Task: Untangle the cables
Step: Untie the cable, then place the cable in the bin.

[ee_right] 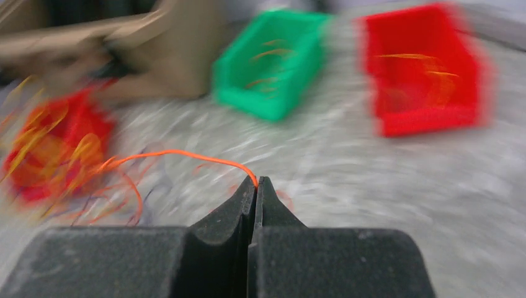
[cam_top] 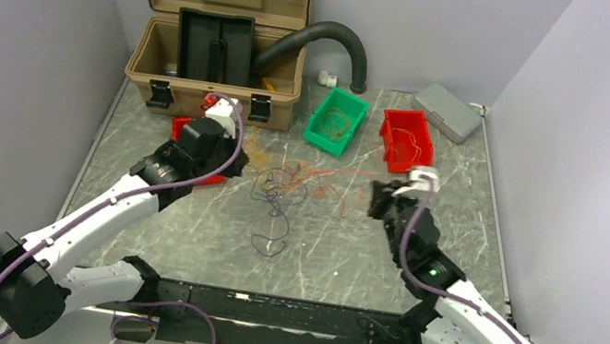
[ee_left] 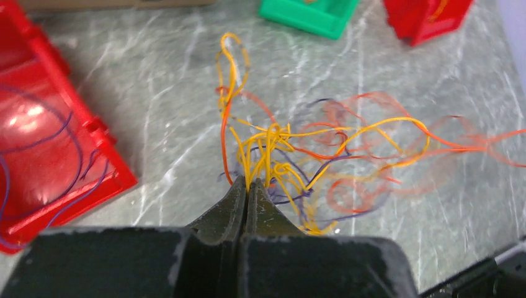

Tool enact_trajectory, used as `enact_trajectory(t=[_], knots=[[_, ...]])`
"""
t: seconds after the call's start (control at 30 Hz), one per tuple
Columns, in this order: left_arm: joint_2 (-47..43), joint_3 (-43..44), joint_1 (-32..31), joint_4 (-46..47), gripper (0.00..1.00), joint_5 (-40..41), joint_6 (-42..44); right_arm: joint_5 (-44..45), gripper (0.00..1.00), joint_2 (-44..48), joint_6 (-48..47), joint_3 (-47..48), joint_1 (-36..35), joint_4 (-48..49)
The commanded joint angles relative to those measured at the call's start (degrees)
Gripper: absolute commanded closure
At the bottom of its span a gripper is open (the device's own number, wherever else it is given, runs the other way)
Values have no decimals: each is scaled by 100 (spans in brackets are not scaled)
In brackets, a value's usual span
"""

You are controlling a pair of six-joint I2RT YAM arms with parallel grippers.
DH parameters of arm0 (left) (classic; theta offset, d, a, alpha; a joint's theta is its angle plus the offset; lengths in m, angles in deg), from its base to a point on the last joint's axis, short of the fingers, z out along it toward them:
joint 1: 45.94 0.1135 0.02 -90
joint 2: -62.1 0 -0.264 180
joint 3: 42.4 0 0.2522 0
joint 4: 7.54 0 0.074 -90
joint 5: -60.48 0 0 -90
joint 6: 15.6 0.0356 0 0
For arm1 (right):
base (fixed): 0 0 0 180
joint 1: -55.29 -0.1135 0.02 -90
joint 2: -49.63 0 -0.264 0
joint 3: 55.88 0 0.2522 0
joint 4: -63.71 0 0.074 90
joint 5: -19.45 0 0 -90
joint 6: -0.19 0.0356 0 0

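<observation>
With the left gripper pinched on the yellow knot and the right gripper clamped on one orange strand, a hard pull may cinch the cables tighter.

Free table lies beside the cables; the tan case, green bin and red bin block the back.

The cables, hair-thin yellow, orange and dark wires, sit loosely knotted mid-table. Yellow strands are nipped by the left gripper; one orange strand runs toward 3 o'clock into the right gripper. A dark loop trails toward 6 o'clock.
</observation>
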Motion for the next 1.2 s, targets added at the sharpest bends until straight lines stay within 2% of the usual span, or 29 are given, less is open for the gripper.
enact_trajectory(t=[0.0, 0.1, 0.23, 0.33, 0.43, 0.6, 0.8, 0.97, 1.17], knots=[[19, -365, 539, -207, 100, 290, -651, 3552, 100, 795, 1245, 891, 688, -2620], [101, -666, 900, -221, 100, 156, -996, 4227, 100, 1127, 1332, 1654, 1147, -3434], [191, -811, 1089, -405, 100, 288, -1205, 4402, 100, 1552, 843, 2190, 1219, -3363], [-15, -923, 1090, 81, 100, -347, -876, 3403, 100, 1525, 247, 2312, 1219, -2989], [-259, -1043, 1028, 478, 100, -774, -827, 2740, 100, 941, 556, 2769, 1222, -3673], [-34, -886, 822, 855, 100, -1845, -355, 1366, 100, 127, 386, 3180, 1227, -3620], [414, -745, 175, 641, 100, -1503, -122, 585, 100, -673, -79, 4288, 1226, -3307], [609, -876, -8, 785, 100, -1611, -80, -203, 100, -1707, -366, 5559, 1227, -3314], [675, -970, -206, 937, 100, -1326, 285, -755, 100, -2934, -432, 6171, 1227, -2107]])
